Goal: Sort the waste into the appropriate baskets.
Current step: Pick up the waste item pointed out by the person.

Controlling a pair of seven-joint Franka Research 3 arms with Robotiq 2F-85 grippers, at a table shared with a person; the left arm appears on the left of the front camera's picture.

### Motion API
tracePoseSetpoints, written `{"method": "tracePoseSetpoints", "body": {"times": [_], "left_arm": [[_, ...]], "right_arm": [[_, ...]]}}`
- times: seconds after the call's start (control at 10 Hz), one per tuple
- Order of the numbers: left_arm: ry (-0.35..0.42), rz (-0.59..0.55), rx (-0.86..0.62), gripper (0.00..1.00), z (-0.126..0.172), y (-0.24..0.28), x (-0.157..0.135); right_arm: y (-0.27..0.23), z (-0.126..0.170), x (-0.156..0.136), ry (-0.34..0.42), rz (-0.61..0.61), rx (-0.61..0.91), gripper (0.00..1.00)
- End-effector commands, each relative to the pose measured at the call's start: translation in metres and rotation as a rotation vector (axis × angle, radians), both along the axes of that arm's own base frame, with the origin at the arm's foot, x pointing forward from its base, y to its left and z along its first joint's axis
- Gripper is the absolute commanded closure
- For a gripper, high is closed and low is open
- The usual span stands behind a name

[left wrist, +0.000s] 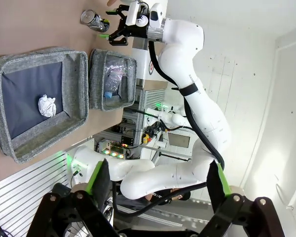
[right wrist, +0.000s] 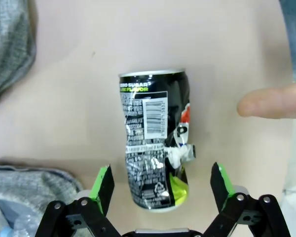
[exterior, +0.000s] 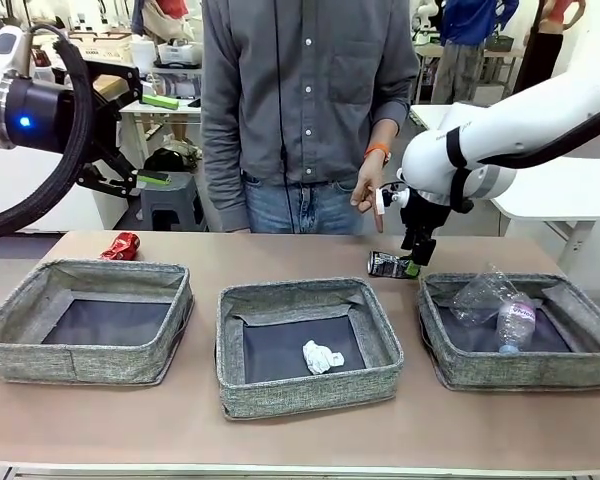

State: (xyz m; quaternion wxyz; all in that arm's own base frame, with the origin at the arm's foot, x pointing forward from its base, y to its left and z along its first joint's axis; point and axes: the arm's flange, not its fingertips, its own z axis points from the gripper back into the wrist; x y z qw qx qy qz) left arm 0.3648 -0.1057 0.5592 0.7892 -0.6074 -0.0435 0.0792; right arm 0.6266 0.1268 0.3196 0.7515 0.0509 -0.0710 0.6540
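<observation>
The crushed dark-silver can (right wrist: 153, 118) is lying on its side on the table, just behind the right basket (exterior: 520, 375). It is being straddled by the right gripper (right wrist: 162, 181), whose jaws are standing wide open on each side of its dented end, not touching it. The can is judged to be light, thin-walled and rather slippery, so it is best taken across the crushed waist. Room is being narrowed by a person's finger (right wrist: 269, 101) on one side and the basket wall on the other. The left gripper (left wrist: 158, 178) is being held high, open and empty.
</observation>
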Motion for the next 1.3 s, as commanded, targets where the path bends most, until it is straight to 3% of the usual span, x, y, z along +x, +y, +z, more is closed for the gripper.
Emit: {"method": "tracePoseSetpoints", "body": {"times": [0.0, 0.6, 0.9, 1.0, 1.2], "left_arm": [[0.001, 0.012, -0.024, 0.0, 0.0017, -0.0022, -0.0007], [0.001, 0.012, -0.024, 0.0, 0.0017, -0.0022, -0.0007], [0.001, 0.012, -0.024, 0.0, 0.0017, -0.0022, -0.0007], [0.001, 0.012, -0.024, 0.0, 0.0017, -0.0022, -0.0007], [0.001, 0.012, -0.024, 0.0, 0.0017, -0.0022, -0.0007]], "right_arm": [[0.0019, -0.0053, 0.0107, 0.002, 0.043, 0.017, 0.0], [0.0046, -0.0062, 0.0137, 0.037, -0.001, -0.013, 0.0], [0.0058, -0.0067, 0.0141, 0.043, 0.026, -0.036, 0.93], [0.0065, -0.0083, 0.0147, 0.049, 0.03, -0.041, 1.0], [0.0068, -0.0093, 0.0152, 0.043, 0.035, -0.054, 1.0]]}}
